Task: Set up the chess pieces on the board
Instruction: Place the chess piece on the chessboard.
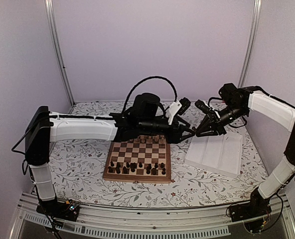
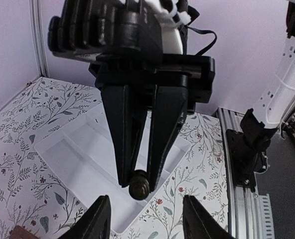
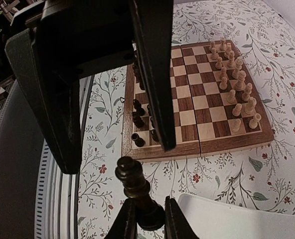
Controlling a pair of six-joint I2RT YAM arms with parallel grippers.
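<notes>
A flower-patterned table cloth (image 1: pixel 82 164) carries a white rectangular ridged tray (image 1: pixel 217 154) and, left of it, a square wooden chessboard (image 1: pixel 142 152). The other dark brown chessmen (image 1: pixel 137 168) stand on its near rows and pale cream chessmen (image 3: pixel 234 84) on its far rows. Between board and tray, the right gripper (image 2: pixel 140 181) is clamped on one dark chessman (image 3: pixel 132 181), held upright in the air. The left gripper (image 3: pixel 117 157) has its fingers apart, flanking the piece's head.
</notes>
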